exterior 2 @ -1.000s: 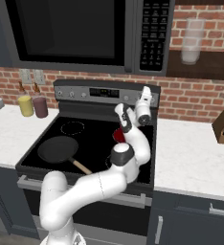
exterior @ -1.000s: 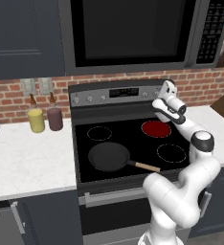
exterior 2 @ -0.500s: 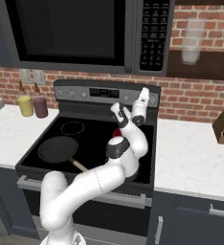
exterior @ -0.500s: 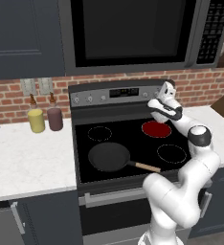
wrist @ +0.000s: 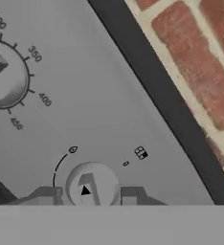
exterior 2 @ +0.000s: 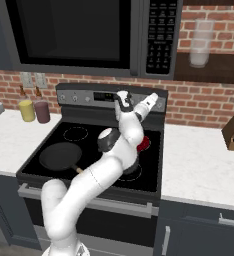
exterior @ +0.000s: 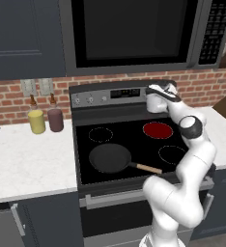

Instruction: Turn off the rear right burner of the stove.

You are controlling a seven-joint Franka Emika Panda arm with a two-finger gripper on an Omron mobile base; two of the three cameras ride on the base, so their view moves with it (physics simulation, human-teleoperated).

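One small round steel knob (wrist: 91,185) sits between the gripper's (wrist: 90,195) parted fingertips, unclamped; red-glowing rear right burner (exterior: 157,130) needs shutoff.

Black stove (exterior: 110,144), red rear right burner (exterior: 157,130), red-brick wall (exterior: 202,91)

A: What sits between the fingers (wrist: 47,195)?
B: A small knob (wrist: 91,185) on the stove (exterior: 134,140) panel.
A: And beyond them?
B: A numbered dial (wrist: 4,79), up-left; brick wall (wrist: 195,62) to the right.
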